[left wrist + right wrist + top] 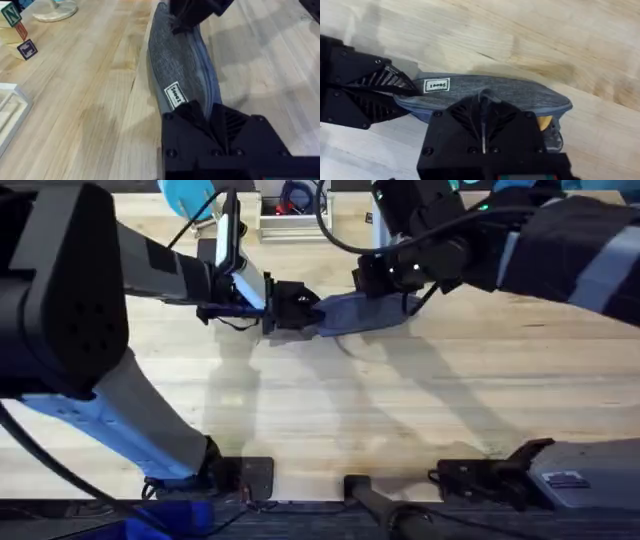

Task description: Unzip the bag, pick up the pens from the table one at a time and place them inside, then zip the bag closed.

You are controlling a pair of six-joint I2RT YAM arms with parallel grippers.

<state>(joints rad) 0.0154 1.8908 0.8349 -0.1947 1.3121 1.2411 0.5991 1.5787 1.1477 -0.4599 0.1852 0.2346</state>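
Left gripper (290, 308): pinched shut on the left end of the bag (365, 314), near its white label (175, 94); acted as the anchor, arm reaching in from the lower-left base.
Bag: lay lengthwise on the surface (400, 410), mid-far area, between the two grippers; blue-grey fabric, bulging a bit upward in the left wrist view.
Right gripper (385, 278): sat over the bag's top edge, jaws pressed together around the zipper line; prob. on the pull tab, but tab itself hidden, so can't confirm.
Yellow item (544, 122): tan-yellow bit showed at the bag's far end in the right wrist view, just beside the right gripper's body; likely a pen, inside or outside the pouch unclear.
Pens: none lay loose on the surface in the overhead view.
Step (judged): zipper work w/ both arms; with no loose pens, prob. the closing zip, late in the task.
How to do well: keep left pinch firm and low so fabric stays taut; pull right gripper straight along the zipper line, not up, or pouch lifts and teeth bind. Steady pace. If tab slips, re-grip rather than drag the cloth.
Risk: pen end poking through the opening could block the slider; check the gap before finishing.
Clutter: letter blocks (17, 35) sat well apart to one side, no interference.
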